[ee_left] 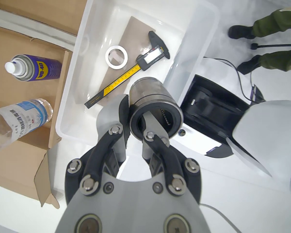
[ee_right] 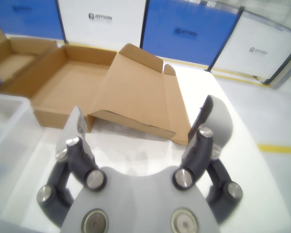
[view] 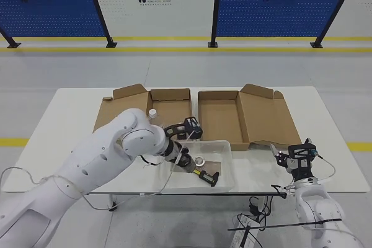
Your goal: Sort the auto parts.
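My left gripper (ee_left: 135, 116) is shut on a steel cylindrical bearing (ee_left: 153, 103), one finger inside its bore and one outside, held above the near end of the clear plastic bin (ee_left: 198, 37). In the top view the bearing (view: 185, 161) hangs over the bin (view: 226, 149). Inside the bin lie a digital caliper (ee_left: 135, 66), a white ring (ee_left: 116, 56) and a brown card (ee_left: 133, 32). My right gripper (ee_right: 143, 115) stands open with nothing between its fingers, near the table's right front edge (view: 296, 155), facing the right cardboard box (ee_right: 70, 81).
Two open cardboard boxes sit at the back: the left box (view: 167, 102) holds a spray can (ee_left: 31, 67) and a water bottle (ee_left: 17, 120); the right box (view: 220, 121) has its lid (view: 263, 118) folded out. A person's legs (ee_left: 271, 39) stand beyond the table's front edge.
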Tool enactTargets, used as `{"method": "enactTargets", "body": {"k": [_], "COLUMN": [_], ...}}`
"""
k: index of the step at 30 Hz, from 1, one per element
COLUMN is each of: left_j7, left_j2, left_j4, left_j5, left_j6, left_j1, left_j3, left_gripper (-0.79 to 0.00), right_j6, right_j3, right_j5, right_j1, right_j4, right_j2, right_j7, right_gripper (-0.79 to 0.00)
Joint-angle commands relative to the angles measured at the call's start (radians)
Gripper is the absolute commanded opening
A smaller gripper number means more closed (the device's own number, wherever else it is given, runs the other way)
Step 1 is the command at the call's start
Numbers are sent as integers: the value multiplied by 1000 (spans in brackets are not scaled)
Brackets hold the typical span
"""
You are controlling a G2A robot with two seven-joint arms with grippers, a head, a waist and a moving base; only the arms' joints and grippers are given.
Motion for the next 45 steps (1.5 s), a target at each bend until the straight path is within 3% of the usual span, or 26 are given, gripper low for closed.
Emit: {"method": "enactTargets", "body": {"k": [1, 11, 19, 45], "left_j7": [-8, 16, 35, 102], "left_j2": [-8, -57, -89, -141], "left_j4": [0, 23, 71, 213], "left_j5": [89, 314, 426, 470], "left_j6": [31, 137, 187, 255], "left_j1": [-18, -84, -96, -30], "left_j3": [23, 89, 119, 60], "left_gripper": [-785, -785, -785, -785], "right_j6": [0, 0, 0, 0], "right_j3": [0, 0, 0, 0], "right_j5": [0, 0, 0, 0], "right_j1": [0, 0, 0, 0], "right_j4": [0, 0, 0, 0], "right_j2": [0, 0, 0, 0], "right_j7": [0, 0, 0, 0], "right_gripper": [0, 0, 0, 0]}}
